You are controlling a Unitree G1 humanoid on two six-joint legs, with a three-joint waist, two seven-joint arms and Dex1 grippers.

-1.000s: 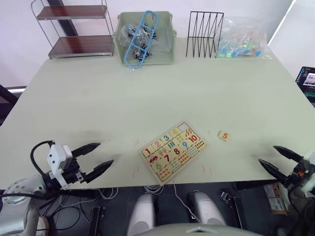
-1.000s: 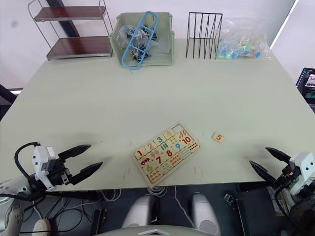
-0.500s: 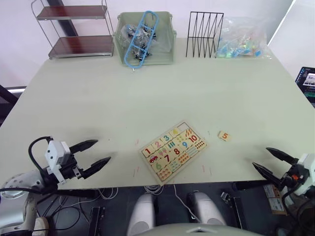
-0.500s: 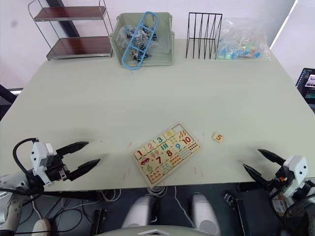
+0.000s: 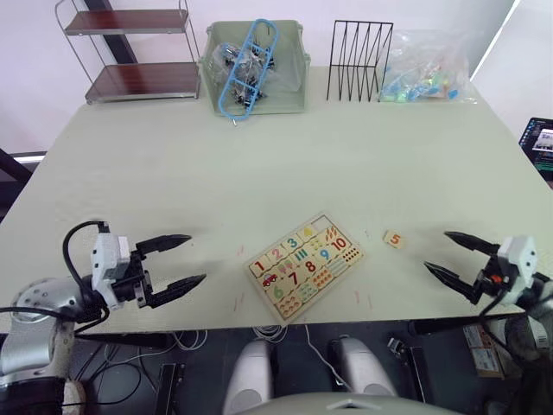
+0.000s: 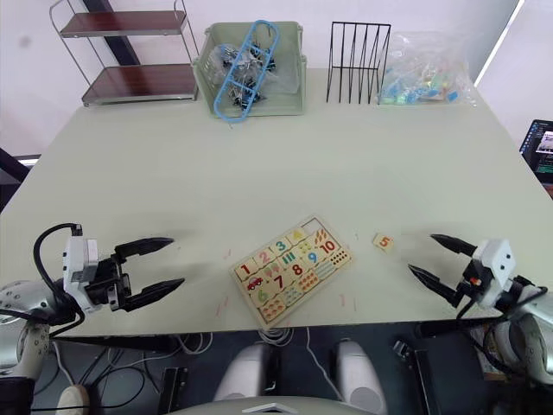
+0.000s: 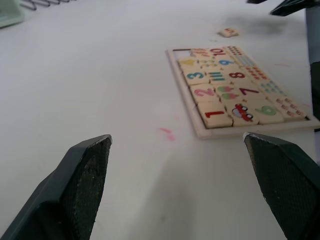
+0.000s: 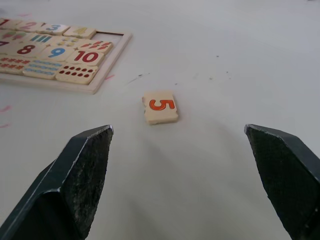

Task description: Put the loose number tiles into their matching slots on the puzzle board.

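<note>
The puzzle board (image 5: 304, 266) lies tilted near the table's front edge, with coloured numbers up to 10 in place. Tiles 1 to 4 sit in its far row, and the slot (image 8: 113, 36) at that row's right end shows bare and empty. One loose number tile (image 5: 395, 239), an orange 5, lies flat on the table just right of the board. My right gripper (image 5: 435, 250) hovers open a little to the right of that tile (image 8: 160, 106), nothing between its fingers. Left of the board my left gripper (image 5: 196, 258) is open and empty.
Along the back edge stand a wire shelf (image 5: 134, 52), a green bin (image 5: 255, 65) with a blue plastic piece, a black wire rack (image 5: 359, 60) and a clear bag (image 5: 428, 69) of colourful pieces. Bare table lies between these and the board.
My right gripper has moved left and toward the back, closer to the 5 tile. My left gripper has shifted right toward the board. Board and tile have not moved.
</note>
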